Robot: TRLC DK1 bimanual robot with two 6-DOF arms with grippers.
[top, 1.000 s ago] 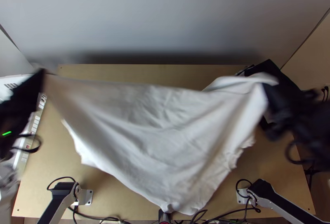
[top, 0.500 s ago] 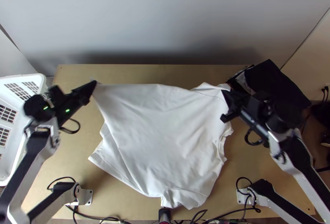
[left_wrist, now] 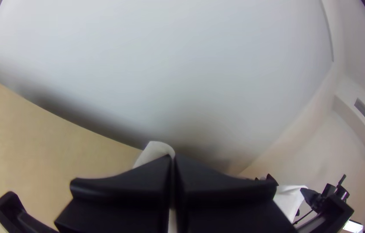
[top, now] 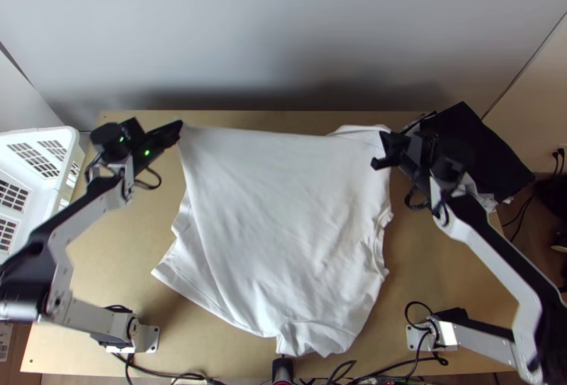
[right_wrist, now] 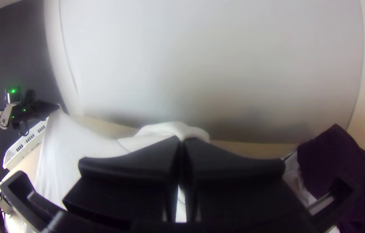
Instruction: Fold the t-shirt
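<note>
- Shirt: one, white, soft, creased, far edge taut.
- Left gripper pinching its edge; right gripper likewise.
- Basket: one, white, slotted.
- Cloth: one, dark, matte.

One t-shirt, two hands, one basket

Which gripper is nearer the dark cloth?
The right gripper, on the dark cloth's side of the table. The left gripper, also shut on the white t-shirt, is over toward the white basket.
</note>
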